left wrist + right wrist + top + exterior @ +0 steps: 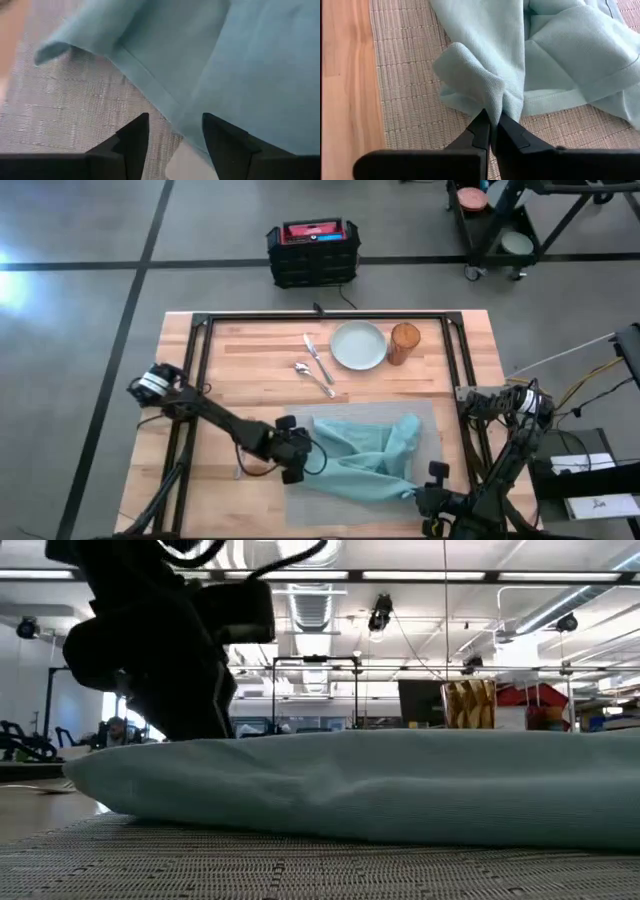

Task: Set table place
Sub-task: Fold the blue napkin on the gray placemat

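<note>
**Ana:** Teal cloth is the whole business just now. The napkin [368, 456] lies rumpled on the grey placemat [432, 418] at the near side of the table [240, 350], and both arms are at it.

**Ben:** Which gripper has it?

**Ana:** The right gripper [491, 131]. Its jaws are pressed together on a bunched fold at the napkin's near right corner. The left gripper [175, 127] hangs over the napkin's left edge with its jaws spread and nothing between them.

**Ben:** So the step is spreading or folding the napkin?

**Ana:** That is my reading. The plate [358, 344], amber glass [404, 343], knife [318, 359] and spoon [314, 378] wait on bare wood beyond the mat, so the setting has hardly begun. Next, I'd judge, the left gripper must come down on the hem below it and close, so the two can draw the cloth flat.

**Ben:** Anything you can't make out?

**Ana:** From above, the arm covers the left gripper's fingertips, and the right gripper is just inside the picture's edge. A small pale thing lies by the left arm; it may be the fork, but I cannot tell. The table-level camera shows little past the napkin.
</note>
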You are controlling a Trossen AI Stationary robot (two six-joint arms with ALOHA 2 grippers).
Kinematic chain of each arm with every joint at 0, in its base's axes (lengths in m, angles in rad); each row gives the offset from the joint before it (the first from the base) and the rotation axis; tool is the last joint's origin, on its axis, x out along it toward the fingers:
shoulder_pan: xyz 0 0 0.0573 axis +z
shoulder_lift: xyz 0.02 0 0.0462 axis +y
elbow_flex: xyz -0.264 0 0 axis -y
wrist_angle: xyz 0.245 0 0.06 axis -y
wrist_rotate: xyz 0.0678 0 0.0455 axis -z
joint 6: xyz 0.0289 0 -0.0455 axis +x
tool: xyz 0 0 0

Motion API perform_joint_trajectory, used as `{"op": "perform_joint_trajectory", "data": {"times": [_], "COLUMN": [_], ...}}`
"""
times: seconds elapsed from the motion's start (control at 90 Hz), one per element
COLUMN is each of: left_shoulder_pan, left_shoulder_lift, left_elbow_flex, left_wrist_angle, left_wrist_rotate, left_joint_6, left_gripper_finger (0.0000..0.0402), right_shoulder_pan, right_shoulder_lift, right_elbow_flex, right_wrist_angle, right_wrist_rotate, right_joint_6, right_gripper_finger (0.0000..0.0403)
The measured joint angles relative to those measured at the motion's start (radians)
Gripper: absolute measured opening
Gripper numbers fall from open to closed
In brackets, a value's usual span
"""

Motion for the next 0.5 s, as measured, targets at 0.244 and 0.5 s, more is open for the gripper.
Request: {"op": "perform_joint_trajectory", "data": {"times": [0.244,0.5], "left_shoulder_pan": [0.000,0.000], "left_shoulder_lift": [0.032,0.015], "left_elbow_flex": [-0.004,-0.005], "left_wrist_angle": [0.032,0.020], "left_wrist_rotate": [0.036,0.038], "left_joint_6": [0.030,0.046], "left_gripper_finger": [0.0133,0.0039], "right_shoulder_pan": [0.000,0.000], "right_shoulder_lift": [0.000,0.000], "right_elbow_flex": [0.000,-0.001], "right_wrist_angle": [0.000,0.000], "right_wrist_rotate": [0.001,0.003], "right_joint_6": [0.035,0.015], "right_gripper_finger": [0.0000,0.0000]}}
